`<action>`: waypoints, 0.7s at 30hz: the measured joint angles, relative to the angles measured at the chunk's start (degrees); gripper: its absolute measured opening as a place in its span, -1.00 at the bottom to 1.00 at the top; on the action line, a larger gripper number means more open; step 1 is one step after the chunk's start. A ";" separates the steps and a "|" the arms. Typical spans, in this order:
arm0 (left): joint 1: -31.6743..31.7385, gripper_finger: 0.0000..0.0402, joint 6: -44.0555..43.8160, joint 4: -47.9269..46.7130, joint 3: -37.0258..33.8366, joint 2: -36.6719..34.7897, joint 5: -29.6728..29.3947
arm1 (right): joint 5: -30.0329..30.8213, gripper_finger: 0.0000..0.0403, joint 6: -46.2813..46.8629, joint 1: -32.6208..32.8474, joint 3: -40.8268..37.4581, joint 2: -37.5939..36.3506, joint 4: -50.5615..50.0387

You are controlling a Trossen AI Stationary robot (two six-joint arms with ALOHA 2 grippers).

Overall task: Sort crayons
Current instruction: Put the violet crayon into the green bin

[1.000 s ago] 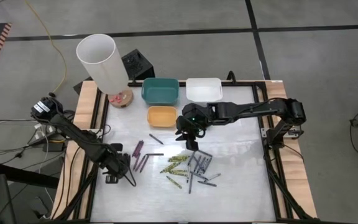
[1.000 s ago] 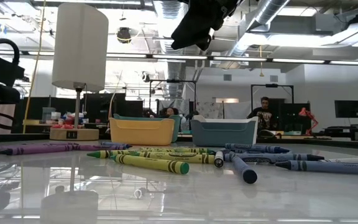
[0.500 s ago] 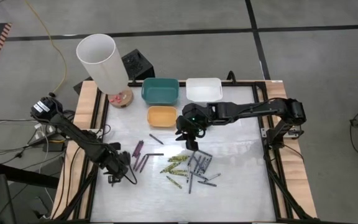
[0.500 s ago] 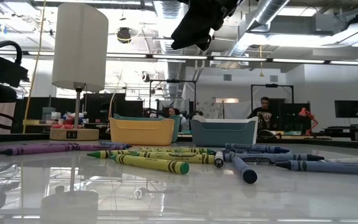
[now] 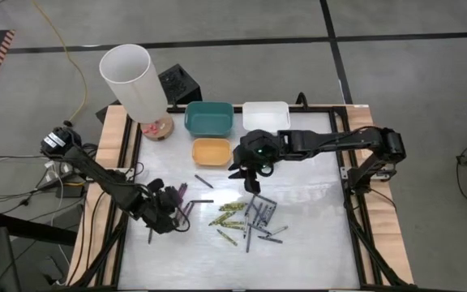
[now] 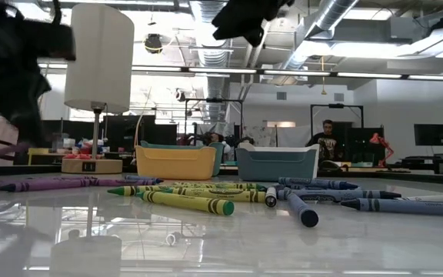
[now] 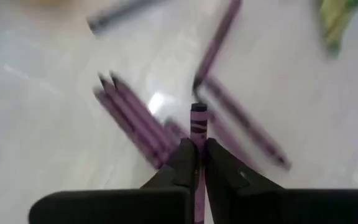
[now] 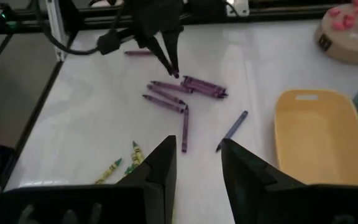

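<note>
1. Our left gripper (image 7: 197, 163) is pinched shut on a purple crayon (image 7: 198, 127); a second ago we had it open, low at the table's near left, and now it hangs lifted over the purple group (image 5: 182, 199) with the crayon between its fingers.
2. We judge that pick made, so carrying the crayon to a bin comes next; the yellow bin (image 5: 211, 151), teal bin (image 5: 209, 118) and white bin (image 5: 266, 117) wait at the far edge.
3. Our right gripper (image 8: 196, 167) has drifted slightly toward the far side, jaws parted and holding nothing, above the yellow-green crayons (image 5: 232, 214) and grey-blue crayons (image 5: 259, 217).
4. Our left wrist view best shows the grip itself; from above, the arm hides it.
</note>
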 joint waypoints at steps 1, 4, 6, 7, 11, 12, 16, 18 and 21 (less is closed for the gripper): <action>0.36 -0.99 -0.21 0.28 0.76 -0.51 -2.36 | 0.19 -0.39 0.06 -0.01 0.00 -0.58 0.30; 1.25 -0.99 -0.58 0.80 2.09 -3.35 -11.28 | 1.05 -0.39 0.71 -0.02 0.00 -2.16 1.38; 1.84 -0.99 0.71 3.85 2.80 -5.79 -16.79 | 1.07 -0.39 0.92 -0.11 0.00 -3.02 2.57; 2.21 -0.99 2.06 5.59 2.89 -7.30 -19.23 | 1.07 -0.39 1.07 -0.11 0.00 -3.38 3.01; 3.46 -0.99 11.92 15.98 2.91 -13.12 -27.03 | 1.07 -0.39 2.74 -0.11 0.00 -3.69 6.33; 3.78 -0.99 15.70 19.18 2.91 -14.53 -28.39 | 1.07 -0.39 2.93 -0.11 0.00 -3.67 7.21; 5.53 -0.99 31.28 33.59 2.95 -18.32 -29.52 | 1.07 -0.39 3.64 0.15 0.00 -3.49 12.10; 6.69 -0.99 38.23 40.89 2.95 -18.99 -28.58 | 1.04 -0.39 4.96 0.15 0.00 -3.45 14.74; 8.22 -0.99 47.03 50.39 2.95 -19.03 -26.61 | 0.80 -0.39 7.10 0.15 0.00 -3.45 17.95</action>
